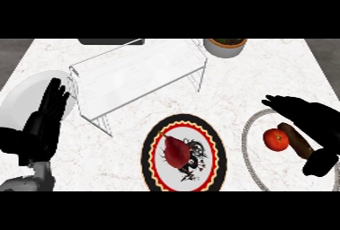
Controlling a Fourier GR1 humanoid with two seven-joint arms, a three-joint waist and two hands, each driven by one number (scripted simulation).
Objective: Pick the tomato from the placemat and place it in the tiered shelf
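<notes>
A red tomato (275, 139) lies on a round grey-rimmed placemat (247, 134) at the right of the counter. A brown elongated thing (297, 140) lies right beside it. My right hand (312, 121) hovers over the mat's right side, open, its fingers stretched out past the tomato's far side and its thumb nearer the front; it holds nothing. The white wire tiered shelf (133, 76) stands at the back, left of centre, a good way from the tomato. At the left edge my left hand (46, 119) rests open, fingers up.
A round mat with a red and black rim (149, 148) lies at the front centre with a dark red vegetable (176, 150) on it. Behind my left hand sits a white plate (23, 99). A potted plant (224, 46) stands at the back right of the shelf.
</notes>
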